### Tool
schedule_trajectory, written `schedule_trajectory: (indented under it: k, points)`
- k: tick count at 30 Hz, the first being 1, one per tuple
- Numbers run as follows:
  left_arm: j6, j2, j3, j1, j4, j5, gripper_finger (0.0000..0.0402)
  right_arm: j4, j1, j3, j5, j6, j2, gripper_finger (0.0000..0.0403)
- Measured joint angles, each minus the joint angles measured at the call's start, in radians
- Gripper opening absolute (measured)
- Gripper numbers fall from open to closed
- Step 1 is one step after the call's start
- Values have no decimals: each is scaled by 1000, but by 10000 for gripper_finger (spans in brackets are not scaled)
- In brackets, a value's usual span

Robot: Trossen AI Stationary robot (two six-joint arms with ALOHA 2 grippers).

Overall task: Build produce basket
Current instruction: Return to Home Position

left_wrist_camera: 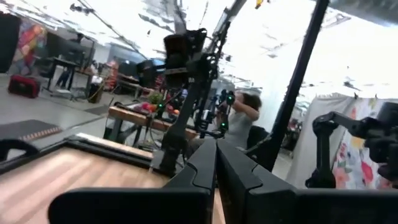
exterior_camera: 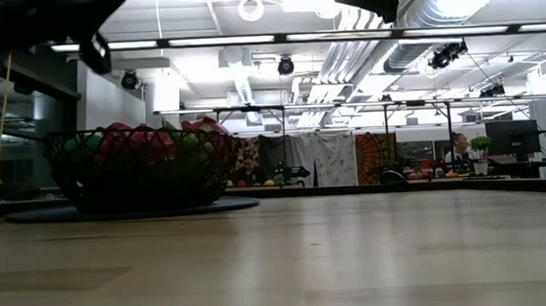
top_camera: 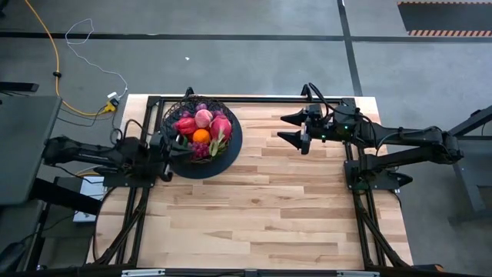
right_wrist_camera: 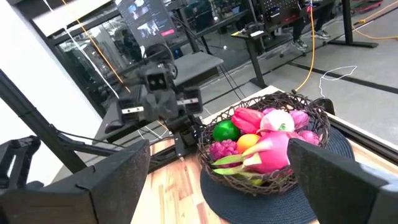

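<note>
The black wire basket point(top_camera: 178, 109) stands on its dark round base point(top_camera: 223, 163) at the table's far left. It holds the produce: a pink peach point(top_camera: 203, 117), an orange point(top_camera: 201, 135), purple grapes point(right_wrist_camera: 222, 149), a green fruit point(right_wrist_camera: 225, 130) and a pink dragon fruit. My left gripper point(top_camera: 171, 146) is shut and empty, just left of the basket and above its rim point(exterior_camera: 139, 133). My right gripper point(top_camera: 286, 128) hangs open above the far right of the table, pointing at the basket, with nothing between its fingers.
Bare wooden tabletop point(top_camera: 261, 208) spreads across the middle and near half. Black frame rails point(top_camera: 361, 208) run along both sides and the far edge. Cables point(top_camera: 84, 46) lie on the floor beyond the far left corner. A person point(left_wrist_camera: 245, 118) stands in the room behind.
</note>
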Motion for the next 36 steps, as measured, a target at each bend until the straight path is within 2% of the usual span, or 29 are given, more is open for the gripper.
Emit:
schedule_trajectory:
  k: [4, 7, 11, 14, 17, 21, 23, 27, 32, 36]
  points:
    - [-13, -95, -97, 0, 41, -24, 0, 0, 0, 0, -1, -15, 0, 359]
    - [13, -162, -100, 0, -65, -25, 0, 0, 0, 0, -2, -3, 0, 339]
    - [49, -242, -100, 10, -205, -6, 0, -5, 0, 0, -3, 62, 0, 291]
    - [54, -300, -100, 24, -302, 21, 0, -58, 0, 1, -25, 132, -5, 239]
    - [54, -341, -100, 33, -346, 26, 0, -170, 1, 1, -88, 158, -22, 169]
    - [54, -363, -100, 32, -343, 18, 0, -315, 16, 1, -123, 106, -67, 46]
    - [54, -363, -100, 32, -343, 15, 0, -344, 21, -17, -123, 73, -108, 13]
    - [54, -363, -100, 32, -343, 13, 1, -256, 41, -157, -109, 86, -255, 28]
    - [54, -363, -100, 32, -343, 13, 3, -8, 68, -413, -104, 116, -461, 4]
    - [54, -363, -100, 32, -350, 13, 3, 30, 72, -542, -159, 183, -633, 3]
